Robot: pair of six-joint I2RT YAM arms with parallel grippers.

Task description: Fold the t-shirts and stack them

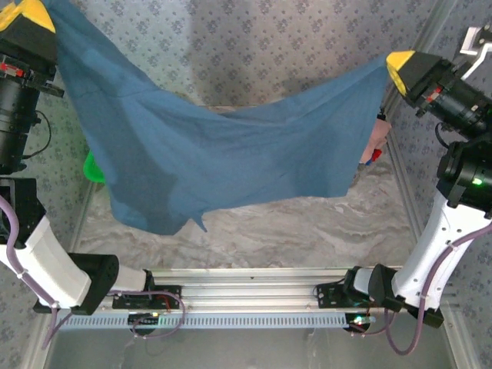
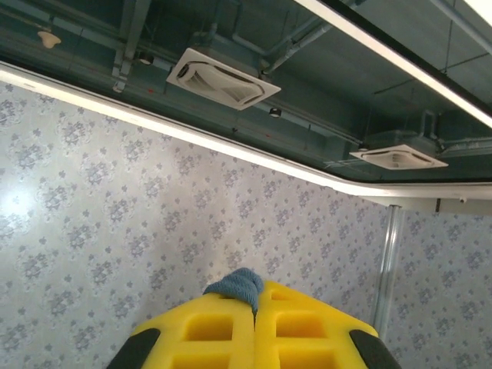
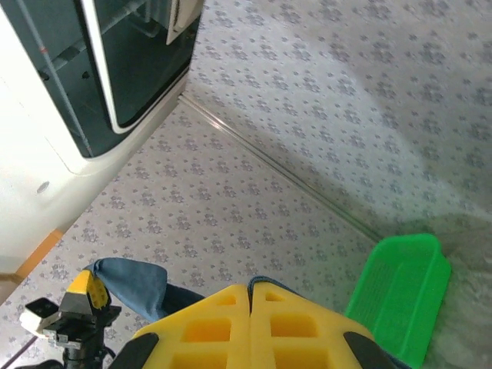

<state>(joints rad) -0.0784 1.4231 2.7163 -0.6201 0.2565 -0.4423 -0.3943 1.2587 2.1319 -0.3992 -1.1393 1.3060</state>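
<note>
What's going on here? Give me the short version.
Two robot arms hold one plain dusty teal-blue cloth t-shirt up in the air, stretched between them over the marbled table. The left hand is shut on one edge at the far left, the right hand on another at the right, and the cloth sags in the middle. No fold is made yet. A green plastic mesh basket sits by the table's left side; a bit of pink cloth shows at the right.
</note>
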